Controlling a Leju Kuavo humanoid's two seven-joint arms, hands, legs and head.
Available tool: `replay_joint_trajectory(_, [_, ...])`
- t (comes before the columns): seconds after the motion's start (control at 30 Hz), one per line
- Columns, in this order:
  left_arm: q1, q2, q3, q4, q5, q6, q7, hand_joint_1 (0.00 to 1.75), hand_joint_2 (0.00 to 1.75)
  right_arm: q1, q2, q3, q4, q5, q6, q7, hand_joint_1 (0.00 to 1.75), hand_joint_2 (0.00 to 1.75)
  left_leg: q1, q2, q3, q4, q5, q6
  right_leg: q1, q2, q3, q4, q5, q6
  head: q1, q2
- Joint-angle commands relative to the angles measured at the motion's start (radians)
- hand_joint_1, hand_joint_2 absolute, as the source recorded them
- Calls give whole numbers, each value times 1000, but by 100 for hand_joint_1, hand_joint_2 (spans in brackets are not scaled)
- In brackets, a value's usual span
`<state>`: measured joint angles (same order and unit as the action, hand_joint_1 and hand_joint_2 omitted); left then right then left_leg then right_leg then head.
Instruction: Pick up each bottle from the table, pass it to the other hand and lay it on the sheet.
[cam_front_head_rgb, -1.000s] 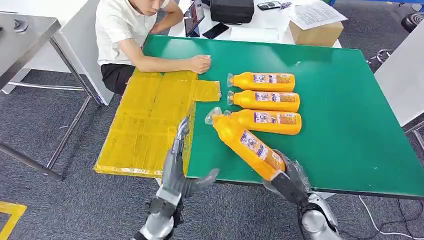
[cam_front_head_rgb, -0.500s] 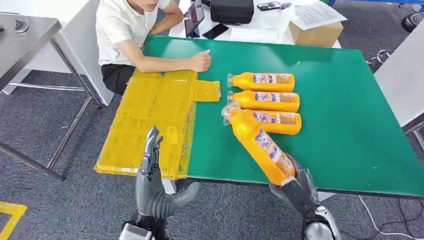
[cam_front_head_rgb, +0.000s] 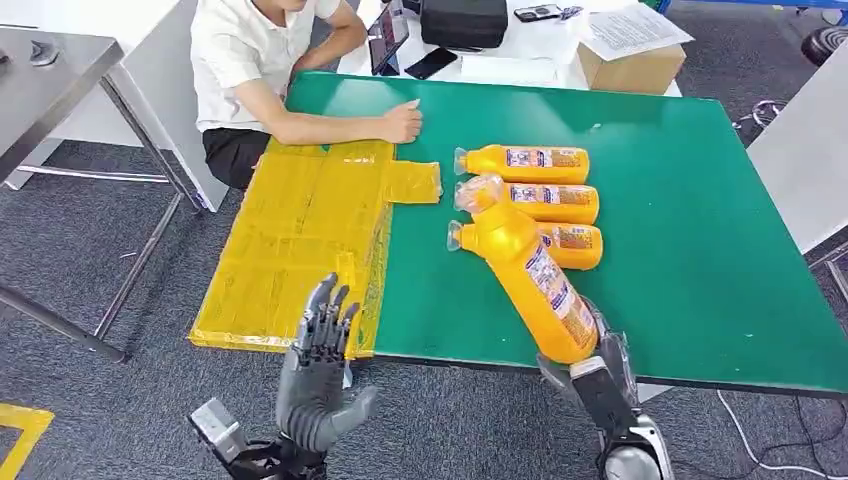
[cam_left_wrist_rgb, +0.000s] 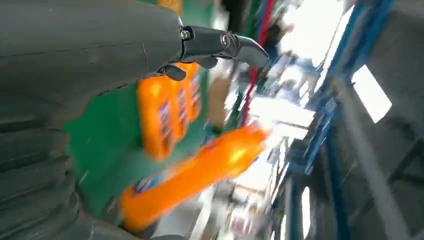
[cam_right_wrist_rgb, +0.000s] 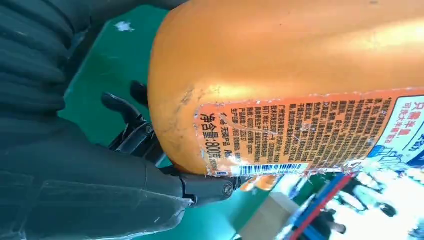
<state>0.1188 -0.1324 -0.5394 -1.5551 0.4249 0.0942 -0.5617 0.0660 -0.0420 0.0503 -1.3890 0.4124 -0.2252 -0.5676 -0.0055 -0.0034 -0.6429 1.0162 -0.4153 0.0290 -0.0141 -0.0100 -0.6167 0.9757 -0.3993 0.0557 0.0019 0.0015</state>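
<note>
The right hand (cam_front_head_rgb: 590, 355) is clamped on the base of one orange bottle (cam_front_head_rgb: 525, 268) and holds it tilted above the near edge of the green surface (cam_front_head_rgb: 700, 250). Its cap end points away from the robot, over the three other bottles (cam_front_head_rgb: 545, 160) that lie in a row on the surface. In the right wrist view the fingers (cam_right_wrist_rgb: 135, 135) wrap the lower end of the bottle, below the printed label.

The left hand (cam_front_head_rgb: 318, 370) is empty, with the fingers apart and the palm turned toward the bottle. It waits in front of the near edge, just beside the yellow sheet (cam_front_head_rgb: 300, 240), and is well apart from the bottle.

The step in hand seems to be the passing. To do it well, I think the right hand should bring the bottle across to the left and keep it clear of the row below. The left hand should take the free middle part, near the label, and close fully before the right hand lets go. The body looks smooth, so a weak grip may slip. A person's hand (cam_front_head_rgb: 402, 122) rests at the far corner of the sheet, so the nearer part of the sheet is the safer place to lay it.
</note>
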Motion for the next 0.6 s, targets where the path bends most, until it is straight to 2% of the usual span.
replay_joint_trajectory(0.03, [-115,-19,20,270,96,-192,93,0,175,-71,7,134,18,-14,63,-99,175,175,1,3,10,-2,-3,-2,1,4,8,-2,-2,-3,0,0])
replay_joint_trajectory(0.2, [-151,-46,52,302,93,-202,106,0,175,-75,-3,190,19,-11,100,-126,175,175,1,1,5,-1,-1,-1,1,2,5,-1,-1,-2,0,0])
replay_joint_trajectory(0.33, [-171,-60,79,300,92,-214,106,0,175,-92,-24,245,41,-6,138,-131,175,175,1,2,9,-1,-2,-2,1,3,8,-1,-2,-2,0,0])
replay_joint_trajectory(0.4, [-184,-83,116,283,87,-201,76,0,175,-104,-36,280,64,-1,145,-131,150,175,1,3,8,-1,-3,-2,1,3,7,0,-2,-2,0,0])
replay_joint_trajectory(0.5, [-194,-103,163,225,95,-174,61,0,175,-117,-37,313,85,-30,150,-131,159,175,1,2,6,0,-2,-2,1,2,6,0,-1,-2,0,0])
replay_joint_trajectory(0.6, [-178,-110,195,168,107,-165,50,0,175,-120,-34,321,96,-39,145,-131,143,175,1,2,4,0,-1,-1,1,2,4,-1,0,-2,0,0])
